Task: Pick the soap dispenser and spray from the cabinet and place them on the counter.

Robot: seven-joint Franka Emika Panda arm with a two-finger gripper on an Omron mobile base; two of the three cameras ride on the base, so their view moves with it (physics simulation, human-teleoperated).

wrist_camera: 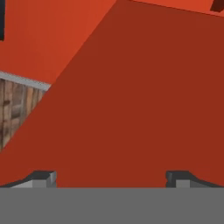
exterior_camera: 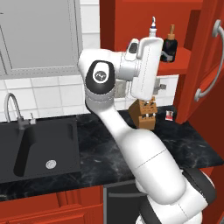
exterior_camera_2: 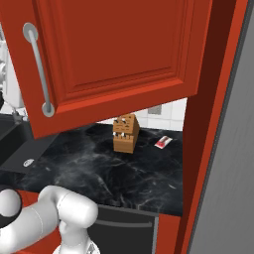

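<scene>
The red cabinet (exterior_camera: 131,22) stands open, its door (exterior_camera: 210,65) swung out to the right. On its shelf stand the white spray (exterior_camera: 152,29) and, right of it, the dark soap dispenser (exterior_camera: 170,43) with a tan pump. My arm reaches up to the shelf, and its white hand hides the spray's body. In the hand view my gripper (wrist_camera: 111,179) is open, fingertips wide apart with nothing between them, facing red cabinet panels close up. The black counter (exterior_camera: 100,153) lies below. The open door (exterior_camera_2: 114,49) covers the shelf in the right base view.
A wooden knife block (exterior_camera: 144,113) stands on the counter under the cabinet, with a small red-and-white packet (exterior_camera: 169,115) to its right. A black sink (exterior_camera: 39,148) with a faucet (exterior_camera: 13,109) lies at the left. The door's silver handle (exterior_camera_2: 39,69) hangs near.
</scene>
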